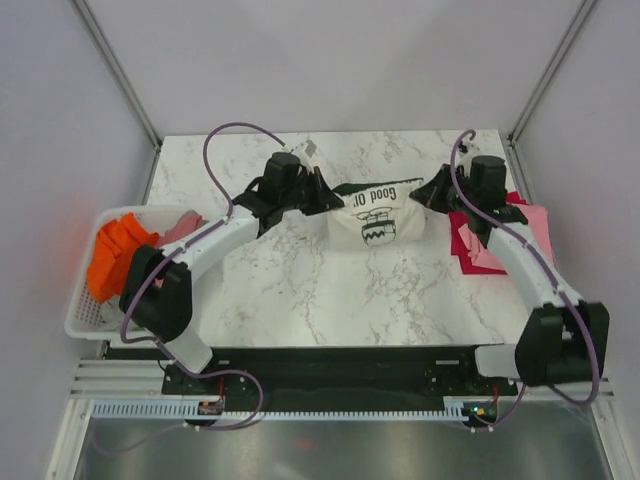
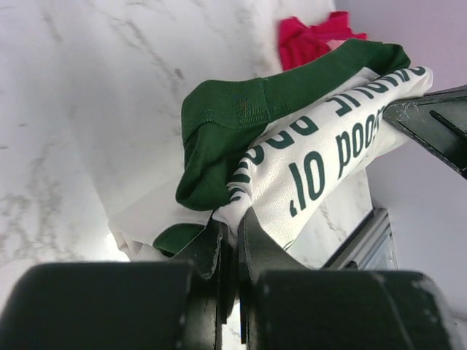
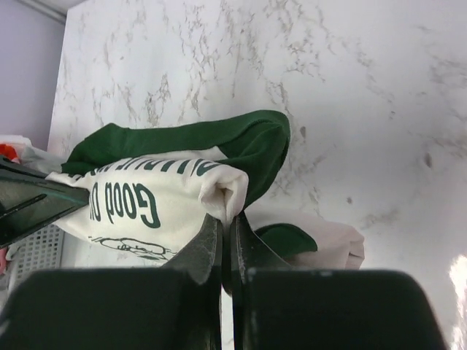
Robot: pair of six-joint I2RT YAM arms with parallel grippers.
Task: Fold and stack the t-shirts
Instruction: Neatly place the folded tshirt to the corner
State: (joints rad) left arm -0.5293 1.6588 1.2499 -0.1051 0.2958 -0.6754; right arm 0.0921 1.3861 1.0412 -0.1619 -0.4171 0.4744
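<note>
The cream t-shirt (image 1: 378,220) with dark green sleeves and printed lettering hangs stretched between my two grippers above the marble table. My left gripper (image 1: 325,197) is shut on its left edge; in the left wrist view the fingers (image 2: 231,232) pinch a cream fold beside a green sleeve (image 2: 226,124). My right gripper (image 1: 430,192) is shut on its right edge; in the right wrist view it (image 3: 226,222) pinches a cream fold (image 3: 232,191). Folded crimson and pink shirts (image 1: 500,240) lie at the right under my right arm. Orange and pink shirts (image 1: 120,250) sit in the basket.
The white slatted basket (image 1: 82,318) stands at the table's left edge. The marble table (image 1: 330,300) ends at a black bar near the arm bases. Grey walls with metal posts close in the back and sides.
</note>
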